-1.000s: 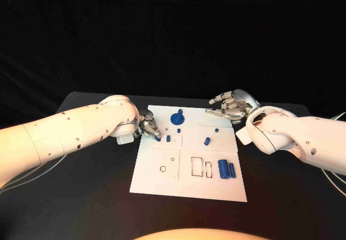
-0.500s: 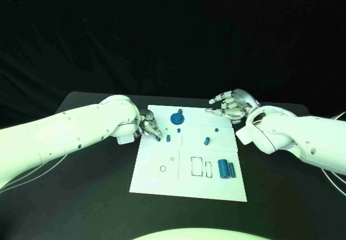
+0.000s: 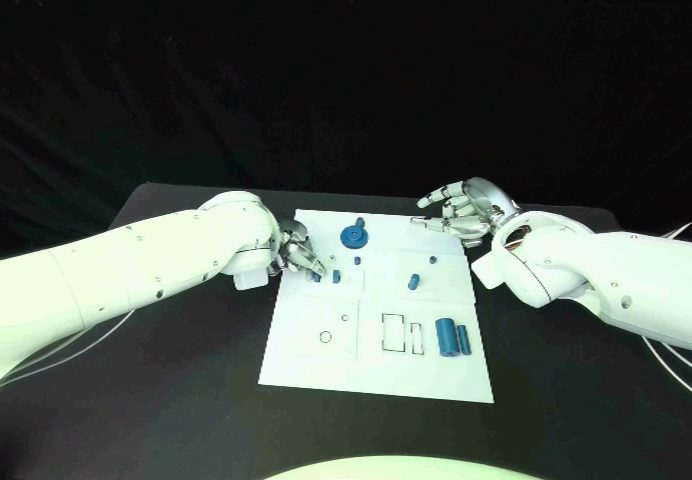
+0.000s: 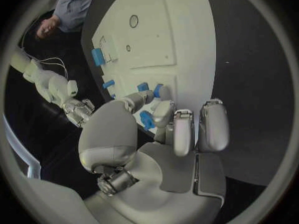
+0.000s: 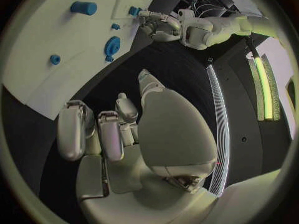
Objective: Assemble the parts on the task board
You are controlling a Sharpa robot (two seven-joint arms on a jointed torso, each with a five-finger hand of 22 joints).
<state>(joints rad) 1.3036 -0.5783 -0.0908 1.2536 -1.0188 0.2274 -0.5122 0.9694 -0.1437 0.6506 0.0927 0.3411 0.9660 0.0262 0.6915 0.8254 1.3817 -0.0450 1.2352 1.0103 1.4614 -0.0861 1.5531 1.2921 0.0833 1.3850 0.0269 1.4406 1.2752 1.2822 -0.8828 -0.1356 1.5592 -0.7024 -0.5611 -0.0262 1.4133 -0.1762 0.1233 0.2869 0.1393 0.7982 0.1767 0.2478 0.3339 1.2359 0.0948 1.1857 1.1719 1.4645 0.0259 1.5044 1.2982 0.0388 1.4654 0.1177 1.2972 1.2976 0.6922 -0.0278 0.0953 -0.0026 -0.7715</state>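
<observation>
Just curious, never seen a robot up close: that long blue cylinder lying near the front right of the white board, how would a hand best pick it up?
Probably by the middle of the long blue cylinder, coming down from above with fingers on its two long sides. It lies flat on the white task board, so its round flanks are exposed. The narrow blue block lies close alongside, leaving little room on that flank.

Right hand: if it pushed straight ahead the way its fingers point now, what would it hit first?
Likely the far right corner of the task board. The right hand holds nothing, its fingers aimed toward the board's far edge, with the blue round part farther along. Its height above the board is unclear.
</observation>
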